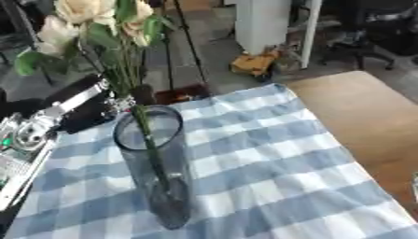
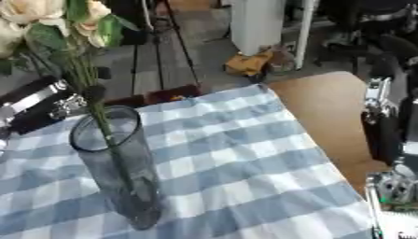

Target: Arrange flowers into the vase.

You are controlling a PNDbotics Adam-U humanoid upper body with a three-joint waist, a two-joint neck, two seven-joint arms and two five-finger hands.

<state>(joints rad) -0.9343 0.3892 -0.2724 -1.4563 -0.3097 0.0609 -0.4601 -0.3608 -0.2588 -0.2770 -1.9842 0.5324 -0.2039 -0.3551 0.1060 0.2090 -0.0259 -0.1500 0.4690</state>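
My left arm point(image 1: 57, 109) comes in from the left, its hand point(image 1: 122, 100) up behind the rim, fingers hidden. My right arm point(image 2: 390, 121) hangs at the right edge.

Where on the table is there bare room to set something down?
The checked cloth is bare right of the vase, as is the wood tabletop beyond its right edge. Crowded at left: the left arm beside the vase and flowers.

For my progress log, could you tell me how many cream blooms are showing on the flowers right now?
3, all above the vase: one bloom at the top edge, one lower left, one to the right. Leaves may hide others, and the frame cuts the bunch off.
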